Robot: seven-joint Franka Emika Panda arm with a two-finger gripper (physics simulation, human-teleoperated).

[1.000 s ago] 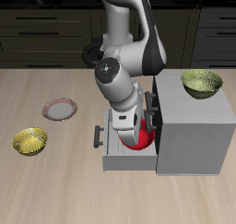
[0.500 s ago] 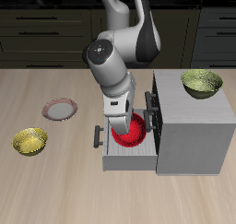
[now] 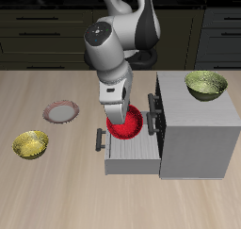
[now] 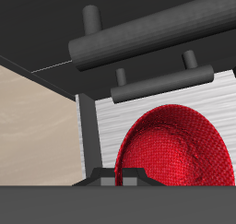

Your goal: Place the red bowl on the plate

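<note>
Above the open drawer (image 3: 132,153) of the grey cabinet (image 3: 196,129), the gripper (image 3: 120,121) pinches the red bowl (image 3: 128,125) by its rim, and the bowl is tilted and off the drawer floor. The plate (image 3: 62,111) lies on the table (image 3: 47,167) well apart from the cabinet, with a yellow-green bowl (image 3: 30,144) near it.
</note>
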